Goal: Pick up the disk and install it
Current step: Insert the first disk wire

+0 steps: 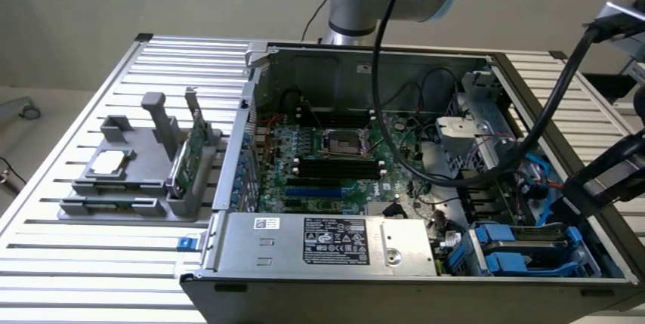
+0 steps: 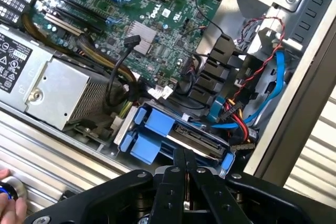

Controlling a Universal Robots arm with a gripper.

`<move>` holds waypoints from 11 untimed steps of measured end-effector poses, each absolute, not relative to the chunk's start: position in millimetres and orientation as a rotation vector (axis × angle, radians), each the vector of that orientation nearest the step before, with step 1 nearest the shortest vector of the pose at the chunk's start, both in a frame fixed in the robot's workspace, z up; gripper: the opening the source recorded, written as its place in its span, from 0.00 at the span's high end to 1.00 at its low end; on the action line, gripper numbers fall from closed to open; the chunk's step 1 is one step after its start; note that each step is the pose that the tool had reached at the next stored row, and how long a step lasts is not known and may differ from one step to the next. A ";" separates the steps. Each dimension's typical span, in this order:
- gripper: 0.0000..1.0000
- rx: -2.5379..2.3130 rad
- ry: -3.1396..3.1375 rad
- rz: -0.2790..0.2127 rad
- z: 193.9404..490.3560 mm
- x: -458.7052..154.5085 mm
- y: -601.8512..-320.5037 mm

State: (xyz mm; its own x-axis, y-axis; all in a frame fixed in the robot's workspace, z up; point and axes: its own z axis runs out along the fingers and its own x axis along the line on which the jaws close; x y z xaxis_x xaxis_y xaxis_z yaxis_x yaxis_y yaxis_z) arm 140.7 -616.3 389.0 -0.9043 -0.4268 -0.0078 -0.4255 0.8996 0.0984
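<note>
The disk [image 2: 198, 138] lies in the drive bay at the corner of the open computer case [image 1: 333, 282], its dark edge showing between blue plastic rails [image 2: 152, 129]. In the exterior view the same blue bay [image 1: 524, 252] sits at the case's front right corner. My gripper [image 2: 185, 155] hovers just above the bay with its two black fingers pressed together and nothing between them. It does not touch the disk. The arm's dark wrist [image 1: 612, 177] hangs over the right side of the case.
A silver power supply [image 1: 322, 241] sits beside the bay, with the green motherboard [image 1: 322, 154] behind it. Blue, red and black cables [image 2: 262, 98] run close to the bay. A grey fixture [image 1: 136, 177] with a small chip and a green card stands at the exterior view's left. A fingertip [image 2: 6, 205] shows near the case.
</note>
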 end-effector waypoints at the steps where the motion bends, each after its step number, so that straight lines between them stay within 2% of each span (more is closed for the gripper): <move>1: 0.89 0.659 -3.054 -0.153 389.0 140.7 -616.3; 9: 0.89 0.461 -3.093 -0.155 388.0 140.7 -616.4; 11: 0.83 0.408 -3.101 -0.156 387.7 140.7 -616.4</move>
State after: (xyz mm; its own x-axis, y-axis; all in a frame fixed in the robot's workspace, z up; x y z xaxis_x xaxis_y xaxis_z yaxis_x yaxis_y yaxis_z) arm 140.7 -616.4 387.7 -0.9659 -0.2587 -0.0034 -0.2578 0.9610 0.0998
